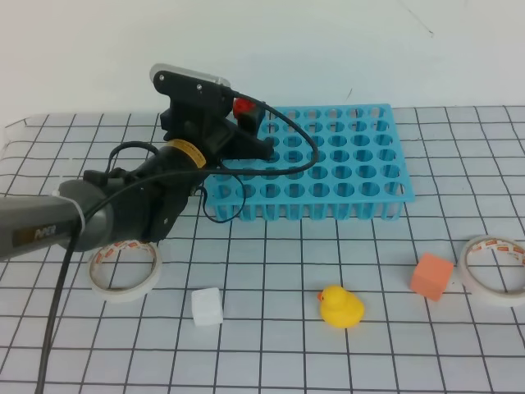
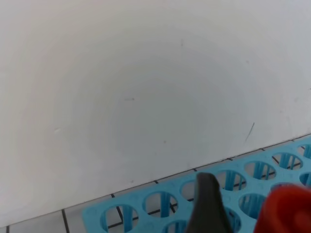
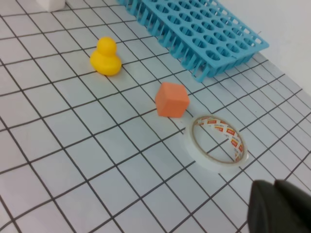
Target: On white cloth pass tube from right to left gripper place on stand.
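Left claw (image 1: 246, 123): reaching over the rear left corner of the stand, with the red cap of the tube just at its tip; from here I cannot tell whether its fingers still press the tube or stand slack around it.
Tube (image 1: 243, 107): only the red cap shows, upright above the holes of the stand's back left rows; the clear body is hidden behind the claw. In the left wrist view the cap fills the lower right corner, beside one dark finger (image 2: 208, 206).
Stand (image 1: 344, 156): bright blue, sitting on the white cloth (image 1: 287, 345) near the back wall.
Right claw (image 3: 282, 206): clenched, nothing in it, drawn back well above the cloth, away from a roll of tape (image 3: 216, 143).
Loose bits on the cloth: yellow duck (image 1: 340, 307), orange cube (image 1: 431, 275), white cube (image 1: 207, 307), a second tape roll (image 1: 125, 269) under the left arm.
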Robot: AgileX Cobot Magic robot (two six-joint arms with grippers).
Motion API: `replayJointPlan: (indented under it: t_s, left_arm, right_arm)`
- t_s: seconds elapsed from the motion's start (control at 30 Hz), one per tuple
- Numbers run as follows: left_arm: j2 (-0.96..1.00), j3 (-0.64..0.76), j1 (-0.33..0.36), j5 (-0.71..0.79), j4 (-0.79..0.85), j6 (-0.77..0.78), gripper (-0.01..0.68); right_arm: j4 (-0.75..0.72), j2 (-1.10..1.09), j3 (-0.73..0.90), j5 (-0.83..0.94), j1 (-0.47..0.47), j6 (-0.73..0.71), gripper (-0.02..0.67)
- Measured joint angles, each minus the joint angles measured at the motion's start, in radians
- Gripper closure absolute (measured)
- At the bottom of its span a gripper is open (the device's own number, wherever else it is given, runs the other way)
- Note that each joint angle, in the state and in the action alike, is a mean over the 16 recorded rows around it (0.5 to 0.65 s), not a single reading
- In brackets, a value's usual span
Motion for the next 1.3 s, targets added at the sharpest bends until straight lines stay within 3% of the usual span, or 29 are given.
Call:
replayJointPlan:
  t_s: [0.2, 0.3, 0.43, 0.73, 0.87, 1.1, 1.3]
  left_arm:
    - [-0.050, 0.000, 0.000, 0.027, 0.005, 0.035, 0.238]
    - [-0.100, 0.000, 0.000, 0.059, 0.005, 0.060, 0.237]
    - [-0.198, 0.000, 0.000, 0.124, 0.006, 0.104, 0.303]
    - [-0.506, 0.002, 0.000, 0.358, 0.059, 0.200, 0.552]
    - [-0.674, 0.021, 0.001, 0.481, 0.091, 0.228, 0.631]
    - [-1.007, 0.131, 0.004, 0.657, 0.130, 0.244, 0.668]
    - [-1.319, 0.319, 0.006, 0.761, 0.128, 0.240, 0.671]
  right_arm:
    - [0.000, 0.000, 0.000, 0.000, 0.000, 0.000, 0.650]
    - [0.000, 0.000, 0.000, 0.000, 0.000, 0.000, 0.650]
    - [0.000, 0.000, 0.000, 0.000, 0.000, 0.000, 0.650]
    - [0.000, 0.000, 0.000, 0.000, 0.000, 0.000, 0.650]
    - [0.000, 0.000, 0.000, 0.000, 0.000, 0.000, 0.650]
    - [0.000, 0.000, 0.000, 0.000, 0.000, 0.000, 0.650]
    - [0.000, 0.000, 0.000, 0.000, 0.000, 0.000, 0.650]
